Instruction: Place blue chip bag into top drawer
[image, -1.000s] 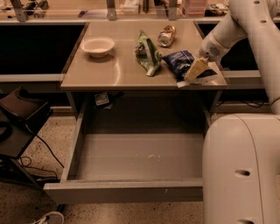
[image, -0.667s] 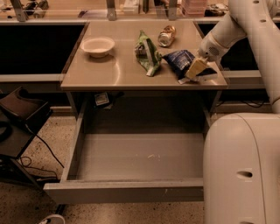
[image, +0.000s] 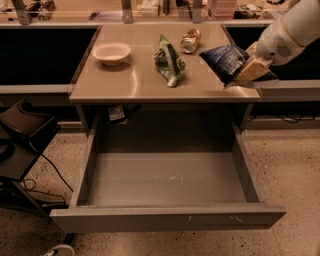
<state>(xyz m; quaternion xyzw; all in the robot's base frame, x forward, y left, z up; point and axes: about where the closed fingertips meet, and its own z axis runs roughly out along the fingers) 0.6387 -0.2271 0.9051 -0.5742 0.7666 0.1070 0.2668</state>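
The blue chip bag (image: 223, 61) is dark blue with white speckles and hangs tilted just above the right end of the tabletop (image: 135, 82). My gripper (image: 246, 73) is shut on the bag's right side, its tan fingers (image: 250, 69) pressed across the foil. The white arm comes in from the upper right. The top drawer (image: 170, 218) is pulled fully out below the tabletop. Its grey inside is bare apart from a small white-labelled item at the back left and a few small specks.
A green bag (image: 168, 64) lies mid-table, a crushed gold can (image: 190, 40) behind it, and a pale bowl (image: 112, 52) at the left. A dark chair (image: 22, 130) and cables stand on the floor at the left. Dark counters flank the table.
The blue chip bag has risen off the tabletop and moved right with the gripper. The robot's white body no longer covers the lower right.
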